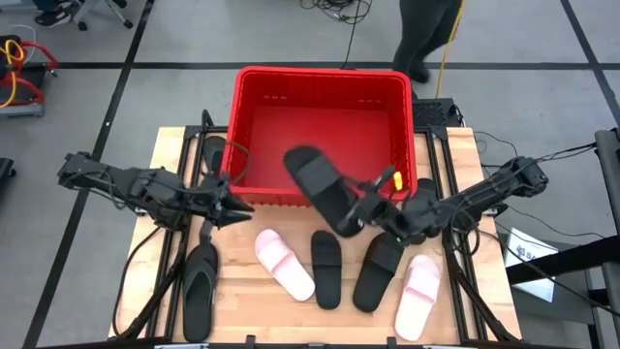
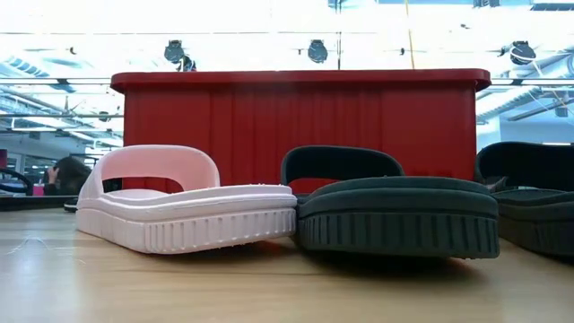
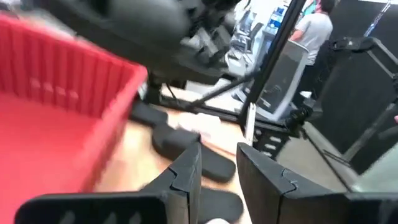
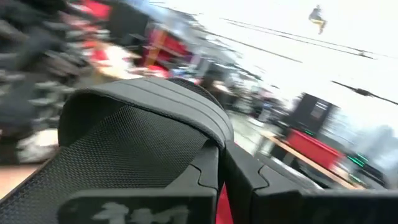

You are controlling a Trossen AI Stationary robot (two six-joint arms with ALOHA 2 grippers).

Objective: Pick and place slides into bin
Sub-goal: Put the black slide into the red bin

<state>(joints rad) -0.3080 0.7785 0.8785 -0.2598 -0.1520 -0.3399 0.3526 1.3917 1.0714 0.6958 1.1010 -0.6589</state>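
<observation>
Black slide [image 1: 320, 188] hung tilted over the red bin's [image 1: 254, 79] front rim, clenched by your right tool [image 1: 360, 215]. Release it early and it could've tipped onto the desk [image 1: 165, 155]. Left tool [image 1: 231, 204] was empty, parted.

The wooden tabletop [image 1: 242, 291] carries the red bin [image 1: 254, 184] at its far edge and, along the near edge, a black flip-flop [image 1: 200, 291], a pink slide [image 1: 284, 264], two black slides [image 1: 326, 269], and another pink slide [image 1: 418, 296].
</observation>
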